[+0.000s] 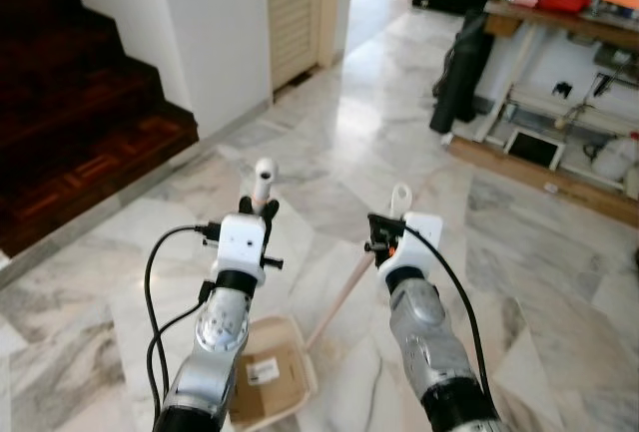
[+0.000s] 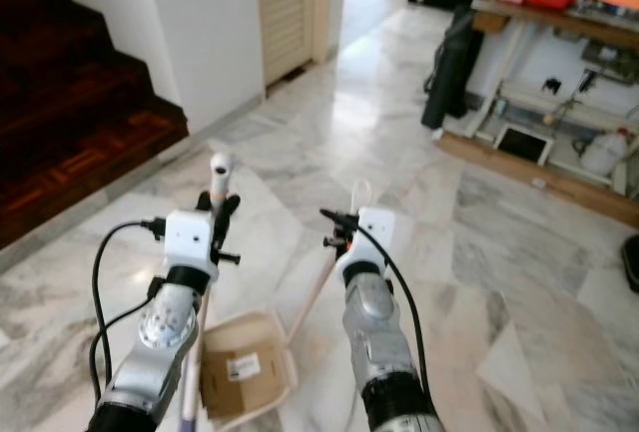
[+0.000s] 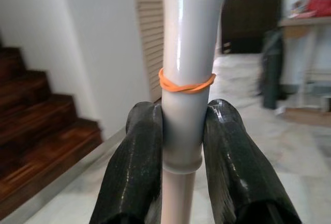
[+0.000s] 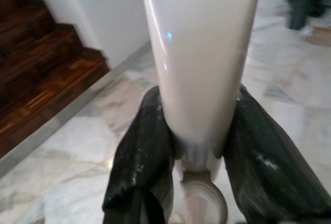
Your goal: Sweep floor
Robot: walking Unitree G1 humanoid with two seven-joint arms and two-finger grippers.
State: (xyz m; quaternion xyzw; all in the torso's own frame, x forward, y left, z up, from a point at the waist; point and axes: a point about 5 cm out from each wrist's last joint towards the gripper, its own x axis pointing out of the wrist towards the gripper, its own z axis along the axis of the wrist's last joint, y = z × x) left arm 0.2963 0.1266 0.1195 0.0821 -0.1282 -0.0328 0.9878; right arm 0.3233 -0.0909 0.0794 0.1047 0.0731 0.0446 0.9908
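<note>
Beige dustpan with labelled cardboard inside

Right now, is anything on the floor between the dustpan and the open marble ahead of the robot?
Nothing visible lies in the way. The dustpan sits low by the robot's left arm, and the marble floor ahead looks bare up to the doorway. The left end effector and the right end effector each clamp a pale handle.

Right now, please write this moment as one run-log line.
left gripper: shut on broom handle | right gripper: shut on dustpan handle | dustpan: on marble floor, between arms
</note>
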